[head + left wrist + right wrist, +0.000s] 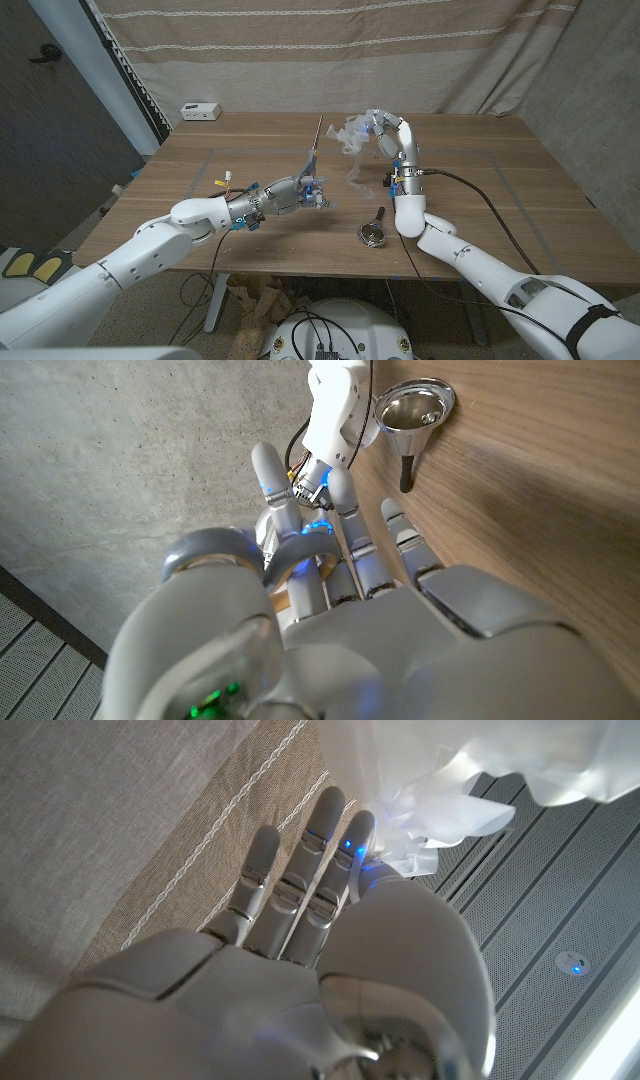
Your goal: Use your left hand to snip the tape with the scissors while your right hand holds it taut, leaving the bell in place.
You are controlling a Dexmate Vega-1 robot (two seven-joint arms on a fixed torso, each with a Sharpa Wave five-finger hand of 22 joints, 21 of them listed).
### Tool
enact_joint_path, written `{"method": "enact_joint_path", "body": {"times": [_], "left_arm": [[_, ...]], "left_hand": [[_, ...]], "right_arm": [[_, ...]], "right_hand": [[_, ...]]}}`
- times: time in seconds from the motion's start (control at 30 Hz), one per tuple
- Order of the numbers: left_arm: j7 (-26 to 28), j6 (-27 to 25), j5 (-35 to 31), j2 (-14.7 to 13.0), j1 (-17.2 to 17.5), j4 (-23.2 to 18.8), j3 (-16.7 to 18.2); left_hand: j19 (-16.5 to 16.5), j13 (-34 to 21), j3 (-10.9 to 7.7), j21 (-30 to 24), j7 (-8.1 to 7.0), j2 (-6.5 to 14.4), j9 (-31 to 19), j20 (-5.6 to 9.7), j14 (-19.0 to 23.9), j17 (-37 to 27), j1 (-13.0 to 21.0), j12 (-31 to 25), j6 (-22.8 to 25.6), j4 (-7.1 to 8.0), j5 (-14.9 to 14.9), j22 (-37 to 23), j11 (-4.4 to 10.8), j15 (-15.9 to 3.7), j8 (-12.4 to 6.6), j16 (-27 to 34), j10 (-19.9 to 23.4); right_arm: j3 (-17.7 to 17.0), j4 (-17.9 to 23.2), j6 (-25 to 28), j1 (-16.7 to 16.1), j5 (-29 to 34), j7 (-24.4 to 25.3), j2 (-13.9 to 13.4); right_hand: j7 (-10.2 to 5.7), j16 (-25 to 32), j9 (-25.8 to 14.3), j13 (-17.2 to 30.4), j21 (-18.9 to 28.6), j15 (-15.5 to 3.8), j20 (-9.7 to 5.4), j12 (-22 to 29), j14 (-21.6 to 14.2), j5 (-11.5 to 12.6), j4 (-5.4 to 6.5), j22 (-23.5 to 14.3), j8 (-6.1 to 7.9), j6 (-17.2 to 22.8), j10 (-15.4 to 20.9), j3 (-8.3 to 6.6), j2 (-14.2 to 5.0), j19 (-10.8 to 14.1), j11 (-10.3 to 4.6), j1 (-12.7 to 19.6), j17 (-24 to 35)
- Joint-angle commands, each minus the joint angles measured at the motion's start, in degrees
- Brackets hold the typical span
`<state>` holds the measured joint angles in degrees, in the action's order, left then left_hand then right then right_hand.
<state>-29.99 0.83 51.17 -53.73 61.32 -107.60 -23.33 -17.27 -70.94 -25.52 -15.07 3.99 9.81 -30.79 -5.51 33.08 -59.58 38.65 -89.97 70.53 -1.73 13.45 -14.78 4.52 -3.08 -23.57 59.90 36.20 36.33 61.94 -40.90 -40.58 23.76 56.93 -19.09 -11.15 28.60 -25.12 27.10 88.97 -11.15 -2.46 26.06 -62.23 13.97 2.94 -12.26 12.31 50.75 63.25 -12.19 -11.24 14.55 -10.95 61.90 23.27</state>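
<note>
The tape (352, 133), a crumpled clear strip, hangs in the air above the table's (480, 190) far middle, pinched by my right hand (388, 133), which is raised well off the wood. My left hand (290, 193) grips the scissors (311, 160) over the table's middle, blades pointing up toward the tape but apart from it. The bell (373, 231) lies near the front edge beside my right forearm. A small white box (200, 110) sits at the far left corner.

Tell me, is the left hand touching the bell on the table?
Apart. In the head view the left hand grips the scissors above bare table, while the bell lies nearer the right arm, with wood showing between them.
</note>
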Motion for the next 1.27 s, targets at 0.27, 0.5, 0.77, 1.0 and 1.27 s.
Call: {"method": "enact_joint_path", "body": {"times": [0.27, 0.5, 0.77, 1.0, 1.27], "left_arm": [[2.95, 4.27, -3.52, -0.25, 1.90, 0.13, 1.08], [2.98, 2.89, -3.25, 0.10, 1.28, 0.01, 0.19], [1.80, 1.54, -3.81, -0.83, 0.52, -0.22, -0.70], [2.44, 1.12, -3.81, -1.19, 0.80, -0.42, -0.67], [2.74, 1.22, -4.03, -0.72, 0.34, -0.23, -0.89]], "left_hand": [[-0.17, -0.25, -1.29, -0.45, 0.18, -0.36, -0.02, 0.25, 0.63, -0.52, -0.34, -0.39, 0.68, -0.19, -0.86, -0.29, 3.63, -6.31, -0.34, -0.56, 4.19], [-0.09, -0.26, -1.86, -0.50, 0.17, -0.51, 0.06, 0.23, 0.63, -0.69, -0.55, -0.40, 0.81, -0.34, -1.39, -0.33, 3.69, -6.17, -0.29, -0.81, 4.29], [-0.02, -0.26, -2.34, -0.55, 0.24, -0.60, -0.06, 0.25, 0.64, -0.88, -0.70, -0.40, 0.93, -0.49, -1.75, -0.37, 3.65, -6.10, -0.38, -0.99, 4.35], [0.01, -0.27, -2.75, -0.60, 0.20, -0.74, 0.03, 0.26, 0.70, -0.99, -0.92, -0.39, 0.87, -0.60, -2.04, -0.40, 3.63, -6.17, -0.27, -1.19, 4.36], [0.03, -0.27, -3.24, -0.67, 0.21, -0.85, 0.07, 0.24, 0.68, -1.02, -1.16, -0.38, 0.97, -0.75, -2.29, -0.44, 3.60, -6.31, -0.23, -1.51, 4.35]], "right_arm": [[-1.84, 6.07, 4.38, -4.00, -2.79, -2.38, 0.18], [-2.23, 6.79, 4.69, -4.51, -2.97, -3.14, -0.05], [-2.67, 7.54, 4.94, -5.12, -2.82, -3.39, -0.38], [-2.82, 7.68, 5.24, -5.30, -2.88, -3.80, -0.43], [-2.82, 6.61, 4.95, -4.49, -3.01, -3.79, -0.05]], "right_hand": [[0.60, -0.02, -0.12, -0.02, -0.25, -2.36, -8.67, -0.11, -0.75, 0.36, -0.23, 0.13, 0.05, 0.47, 0.73, 0.05, 0.23, 0.18, 0.21, -0.21, 0.07], [0.66, -0.02, -0.11, -0.02, -0.29, -2.36, -8.67, -0.18, -0.84, 0.37, -0.31, 0.17, 0.11, 0.62, 0.71, 0.06, 0.25, 0.09, 0.16, -0.17, 0.06], [0.72, -0.05, -0.11, -0.21, -0.31, -2.36, -8.66, -0.29, -0.90, 0.37, -0.36, 0.20, 0.07, 0.52, 0.90, 0.06, 0.24, 0.07, 0.14, -0.17, 0.03], [0.81, -0.05, -0.11, -0.10, -0.32, -2.36, -8.65, -0.27, -0.99, 0.37, -0.40, 0.24, 0.01, 0.37, 0.92, 0.07, 0.23, 0.05, 0.30, -0.17, 0.04], [0.88, -0.14, -0.10, -0.15, -0.33, -2.36, -8.64, -0.38, -0.99, 0.38, -0.44, 0.27, 0.02, 0.41, 0.92, 0.07, 0.23, 0.06, 0.24, -0.17, -0.04]]}}
